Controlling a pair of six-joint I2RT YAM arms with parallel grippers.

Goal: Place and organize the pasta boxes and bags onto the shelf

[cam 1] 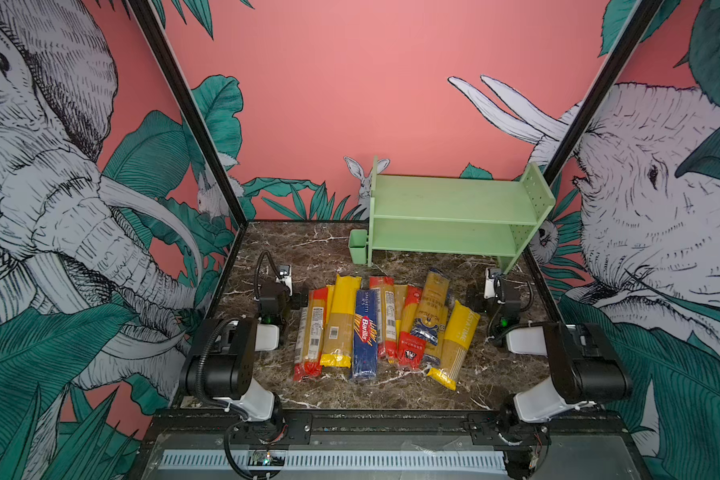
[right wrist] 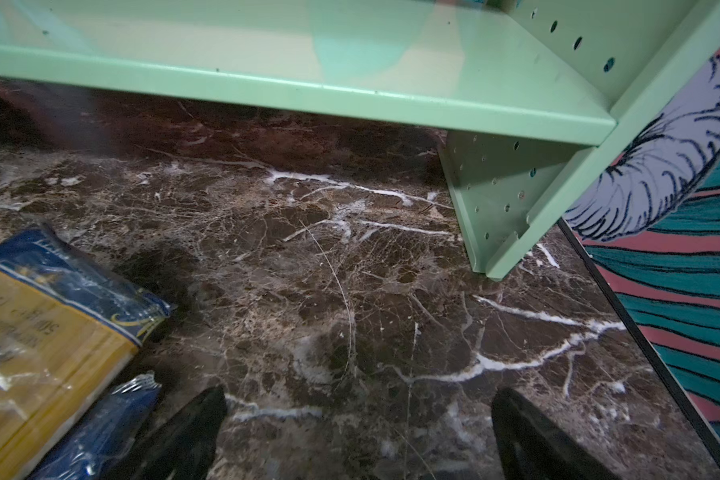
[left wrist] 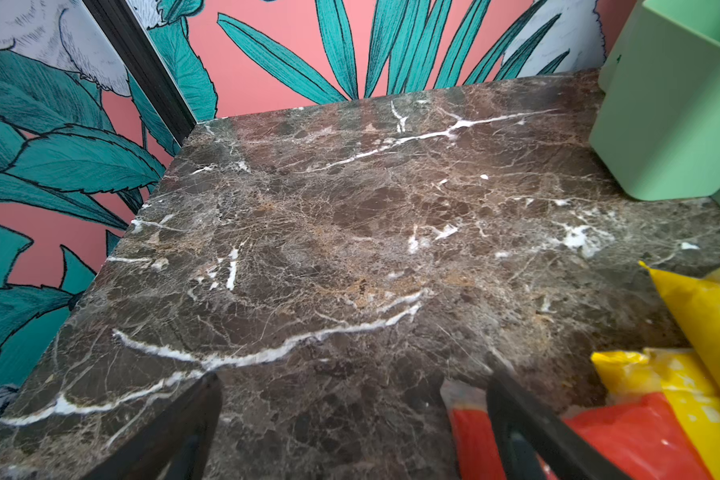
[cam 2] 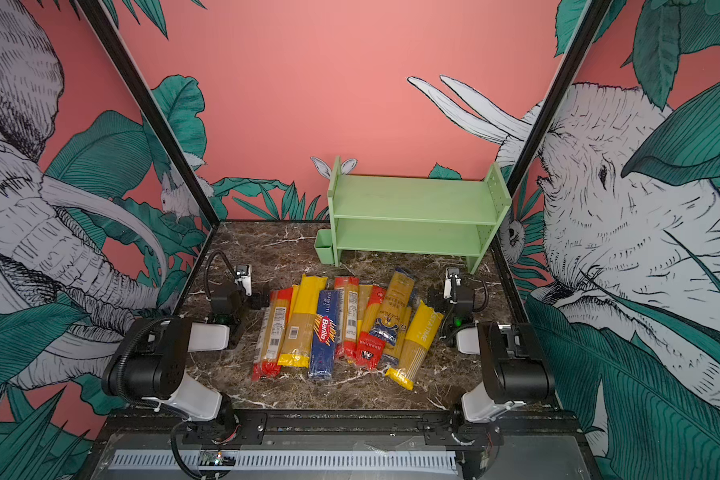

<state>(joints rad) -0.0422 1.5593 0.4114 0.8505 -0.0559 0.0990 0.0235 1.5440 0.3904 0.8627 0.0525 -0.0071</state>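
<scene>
Lying in a row on the table [cam 1: 304, 249], short of the bare shelf [cam 1: 445, 199], the pasta packs [cam 1: 366, 332] look light, stiff lengthwise, slippery-wrapped; grip across the middle. Left end effector [left wrist: 352, 374] and right end effector [right wrist: 358, 391] gape wide, empty.

On the dark blue box [cam 1: 365, 332] mid-row on the marble table [cam 1: 391, 395] I read "Barilla" in a red oval, with "SPAGHETTI N°5" along its far end. The yellow-ended bag [cam 1: 458, 338] nearest the table's right edge shows "ASTA·TIME"; its start I cannot make out. Labels and barcodes on the red-ended bag [cam 1: 312, 332] nearest the left edge, and white characters on the red pack [cam 1: 410, 349], are too small for me.
</scene>
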